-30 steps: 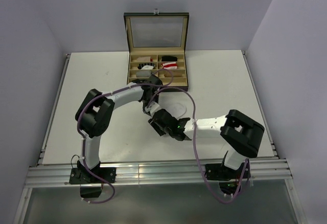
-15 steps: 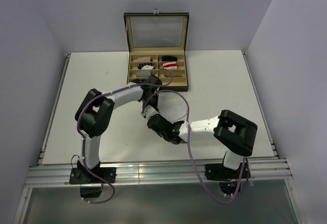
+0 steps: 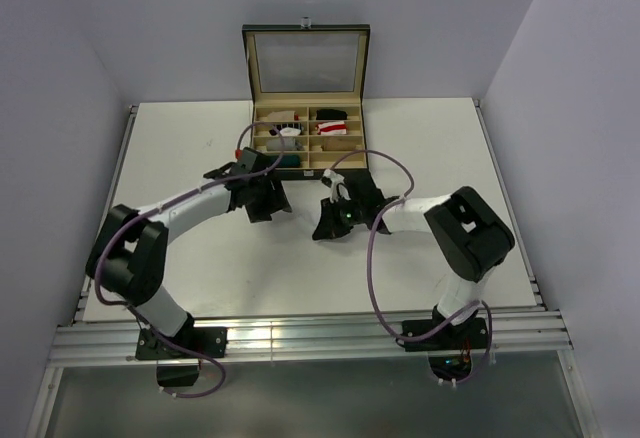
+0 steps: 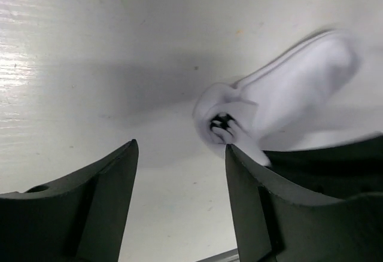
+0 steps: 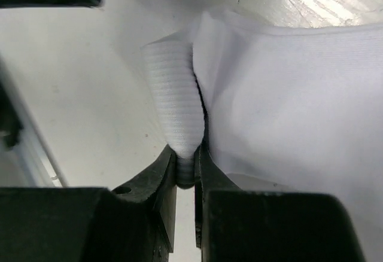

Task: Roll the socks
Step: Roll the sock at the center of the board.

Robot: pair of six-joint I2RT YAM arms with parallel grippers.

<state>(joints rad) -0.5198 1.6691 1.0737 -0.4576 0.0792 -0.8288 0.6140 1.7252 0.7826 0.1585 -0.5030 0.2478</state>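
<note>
While both reach forward and inward, left tool (image 4: 181, 149) spread, right tool (image 5: 185, 167) pinching white sock (image 5: 287, 94).

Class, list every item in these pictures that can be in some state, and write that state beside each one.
box, lid raised, open.
white sock, lying on the table, one end bunched up, a fold pinched.
left hand, open, holding nothing.
right hand, shut on the white sock.
</note>
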